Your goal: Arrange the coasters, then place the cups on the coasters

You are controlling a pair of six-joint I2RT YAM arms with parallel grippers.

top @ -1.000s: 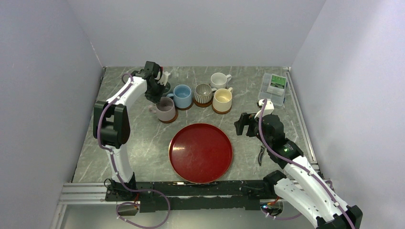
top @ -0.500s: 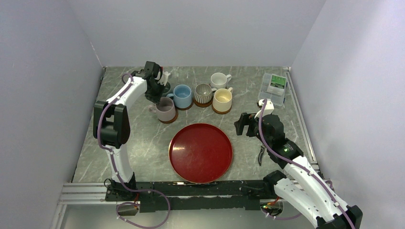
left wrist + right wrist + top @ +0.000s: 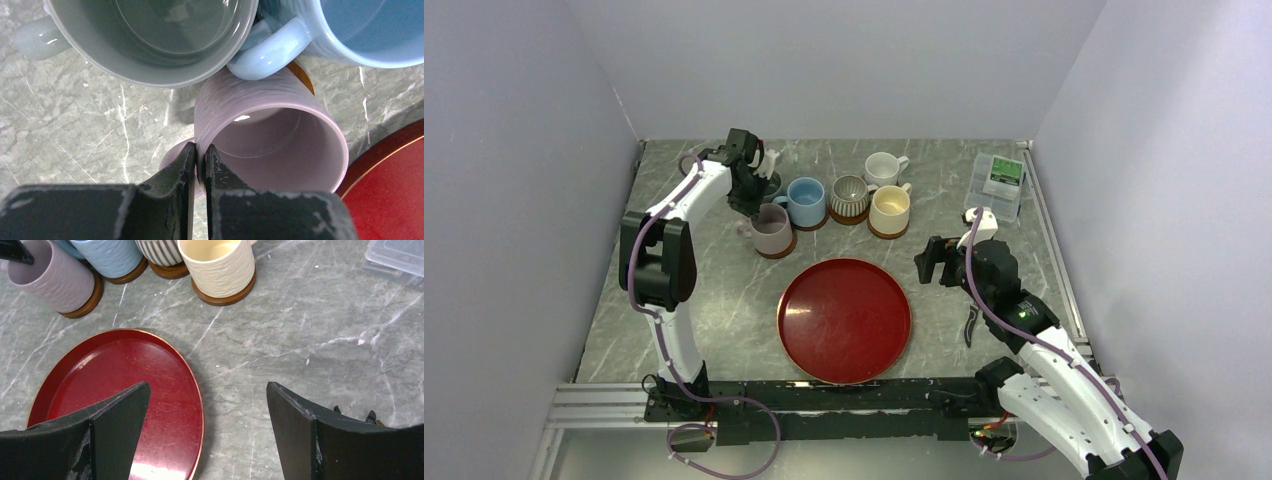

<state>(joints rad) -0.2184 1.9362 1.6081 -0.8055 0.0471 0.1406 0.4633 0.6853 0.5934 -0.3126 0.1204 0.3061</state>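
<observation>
Grey marbled table (image 3: 724,310) carries the cups. The pale lilac mug (image 3: 280,135) stands on its coaster (image 3: 85,302), at eleven o'clock from the red tray (image 3: 844,320). Your left gripper (image 3: 199,160) is clenched on that mug's wall, one finger inside and one outside, just beside the handle. Judge it as stiff, weighty, probably slick glazed ceramic that could chip against the light blue mug (image 3: 360,30) crowding its one o'clock. Your right gripper (image 3: 207,390) hangs spread and empty at the tray's two o'clock.

My left arm (image 3: 686,198) and right arm (image 3: 1074,400) are white with black joints. A thin purple cable (image 3: 631,262) runs along each. My fingers (image 3: 117,435) are black, flat and scratched. A tiny green light (image 3: 1023,312) glows on the right arm.
</observation>
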